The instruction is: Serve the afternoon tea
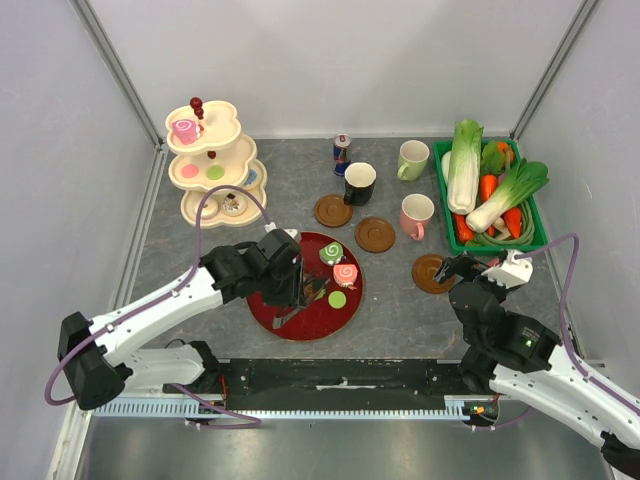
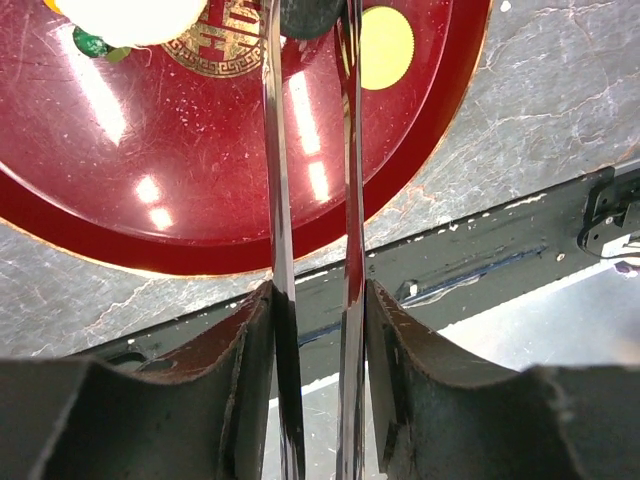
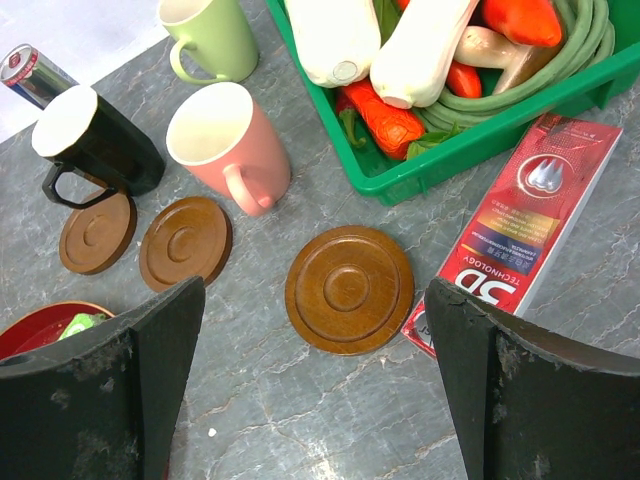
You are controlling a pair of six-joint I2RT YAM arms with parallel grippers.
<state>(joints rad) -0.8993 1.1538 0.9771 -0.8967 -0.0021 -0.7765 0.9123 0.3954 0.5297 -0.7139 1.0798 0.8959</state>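
The left gripper (image 2: 318, 298) is clamped on a pair of long polished metal tongs (image 2: 275, 180), with one finger pressing each blade from the outside. The blades reach over the round glossy red lacquer tray (image 2: 150, 190). Near the tray's middle, the tongs' own dark tip shows at the end of the blades. The edge of the wrist view cuts it off, so I cannot tell whether a pastry is pinched or only flanked.

Just beside it on the tray lies a flat yellow-green macaron disc (image 2: 385, 45). A green swirl roll (image 1: 331, 253) and a pink swirl roll (image 1: 345, 273) stand on the tray's far right part. The cream three-tier serving stand (image 1: 213, 165) stands beyond the tray to the far left. The black mug (image 1: 359, 183), pink mug (image 1: 416, 215) and pale green mug (image 1: 413, 160) stand on the worktop beyond the tray to the right.

The right gripper (image 3: 311, 288) is spread wide and empty. It hovers right of the tray, above a round brown wooden coaster (image 3: 348, 300).

The pastries look like light, hard, smooth toys, so they are likely to slip between the polished blades. The cream-white one is probably best taken across its widest part, low on its sides, with a gentle squeeze. The tongs are springy, and too much pressure could make the pastry shoot out.
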